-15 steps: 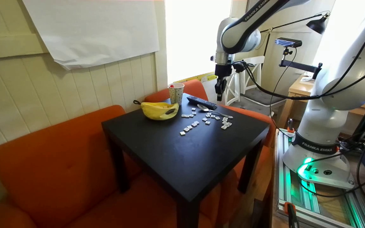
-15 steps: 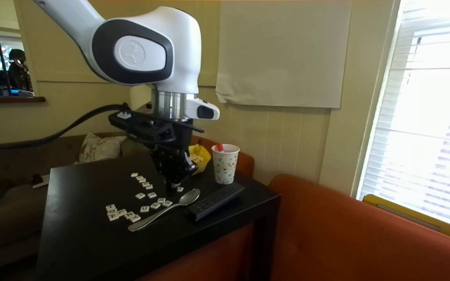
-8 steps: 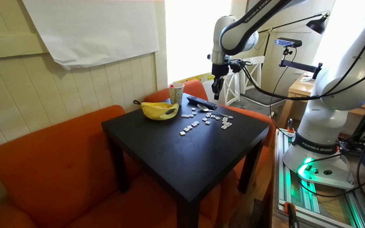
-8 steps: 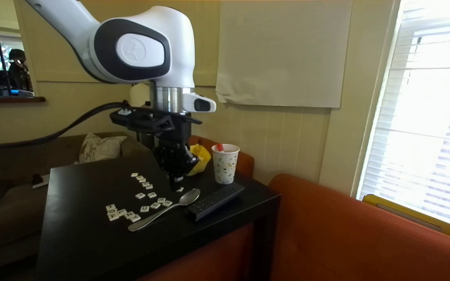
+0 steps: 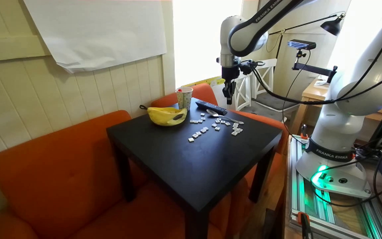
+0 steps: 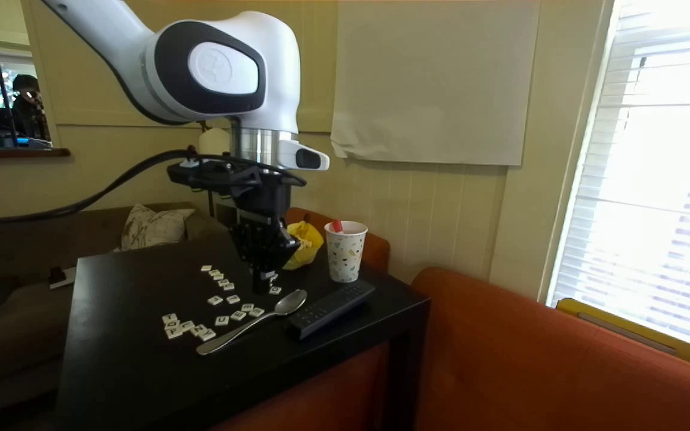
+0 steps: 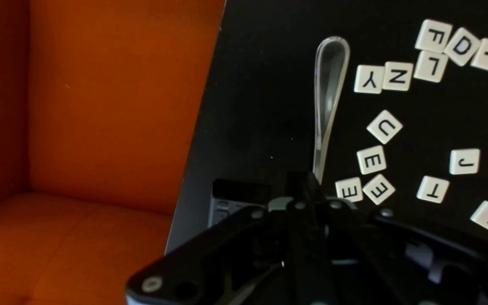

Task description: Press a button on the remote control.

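Note:
A long black remote control lies on the black table near its edge, in both exterior views point(image 5: 211, 108) point(image 6: 332, 308). In the wrist view its dark end point(image 7: 240, 190) shows left of my fingers, and the gripper linkage hides most of the rest. My black gripper point(image 5: 229, 102) points down above the table. Its fingertips are together with nothing visible between them, as the wrist view shows point(image 7: 304, 180). In an exterior view the gripper point(image 6: 262, 288) appears beside the spoon's bowl, to the left of the remote and apart from it.
A silver spoon point(image 6: 289, 302) lies beside the remote. White letter tiles point(image 7: 371, 160) are scattered past it. A patterned paper cup point(image 6: 345, 254) and a yellow banana-shaped bowl point(image 5: 166, 116) stand at the back. Orange seats point(image 5: 61, 172) surround the black table point(image 5: 177, 166).
The arm has shifted slightly, to the left in both exterior views, and the hand has risen a little and become more upright. The remote, spoon and tiles have not moved.

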You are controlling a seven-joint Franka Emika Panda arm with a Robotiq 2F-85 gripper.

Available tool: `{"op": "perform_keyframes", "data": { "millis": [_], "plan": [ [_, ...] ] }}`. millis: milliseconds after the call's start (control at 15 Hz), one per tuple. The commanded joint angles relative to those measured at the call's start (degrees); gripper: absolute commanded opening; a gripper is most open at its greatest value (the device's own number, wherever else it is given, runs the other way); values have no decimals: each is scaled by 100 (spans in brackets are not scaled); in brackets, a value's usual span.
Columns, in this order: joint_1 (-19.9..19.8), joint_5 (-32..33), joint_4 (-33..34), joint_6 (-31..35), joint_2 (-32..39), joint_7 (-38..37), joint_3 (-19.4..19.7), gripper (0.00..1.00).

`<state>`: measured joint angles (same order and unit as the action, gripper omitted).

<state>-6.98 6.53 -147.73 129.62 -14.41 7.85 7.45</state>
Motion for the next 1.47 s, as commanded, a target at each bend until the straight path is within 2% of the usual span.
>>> {"op": "perform_keyframes", "data": {
  "millis": [0,933,1400],
  "plan": [
    [0,-2,9,-19,-3,-1,-2,1],
    [20,-102,500,524,587,-210,-19,0],
    [-68,106,887,-368,757,-515,-26,0]
  ]
}}
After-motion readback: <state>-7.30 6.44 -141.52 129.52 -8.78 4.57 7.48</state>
